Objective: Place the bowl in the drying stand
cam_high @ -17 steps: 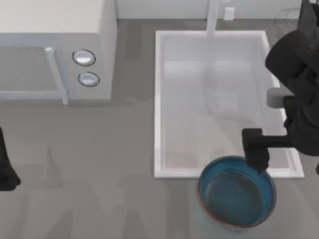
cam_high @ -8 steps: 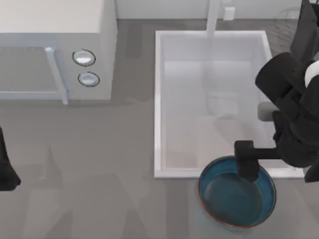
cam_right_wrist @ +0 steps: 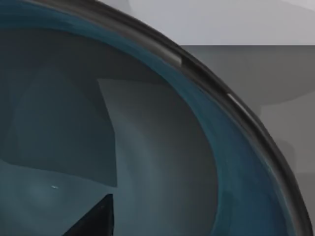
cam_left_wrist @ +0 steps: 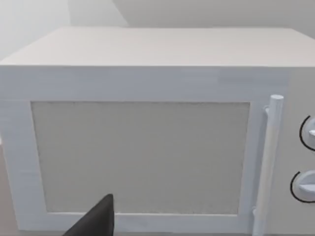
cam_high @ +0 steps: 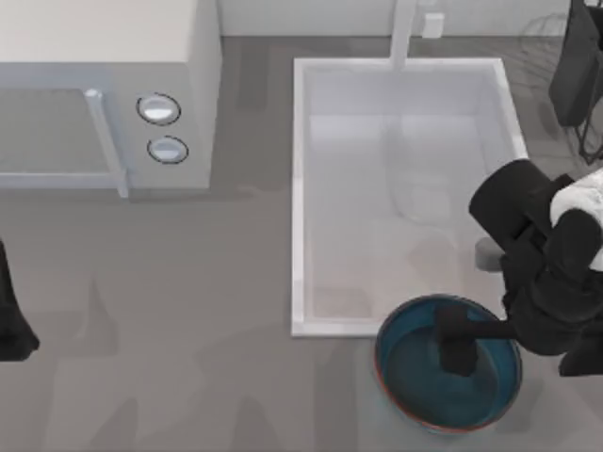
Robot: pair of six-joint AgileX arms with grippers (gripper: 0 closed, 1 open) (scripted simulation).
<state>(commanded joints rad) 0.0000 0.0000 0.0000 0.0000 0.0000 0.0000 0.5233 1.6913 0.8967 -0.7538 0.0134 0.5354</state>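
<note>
Two arms are sharing this grey surface [cam_high: 188,320], and only one is working. At the top view's far left edge, the left arm is sitting parked, its gripper [cam_high: 11,315] showing as a dark shape low on that side; whether its fingers are open or shut cannot be told. Its wrist camera is facing the front of a white microwave [cam_left_wrist: 147,142], with the vertical door handle [cam_left_wrist: 268,162] and two round knobs [cam_left_wrist: 307,184] beside it, and one dark fingertip [cam_left_wrist: 101,219] is poking into that view. From above, the microwave [cam_high: 104,85] is standing at the upper left. Moving right, a white rectangular sink basin [cam_high: 300,188] is lying sunk in the surface, with a pale tap post at its far edge. Just below the basin's near rim, the bowl [cam_high: 415,395] is sitting upright on the surface, teal-blue inside with a thin reddish-brown rim, touching or slightly overlapping that near rim. The right gripper [cam_high: 459,341] is reaching in from the right and hovering over the bowl's interior; I cannot tell how its fingers are set. The right wrist view is looking closely into the bowl [cam_right_wrist: 162,147], its dark rim curving across. At the upper right corner, thin wire loops of the drying stand [cam_high: 539,28] are peeking out, well apart from the bowl.
</note>
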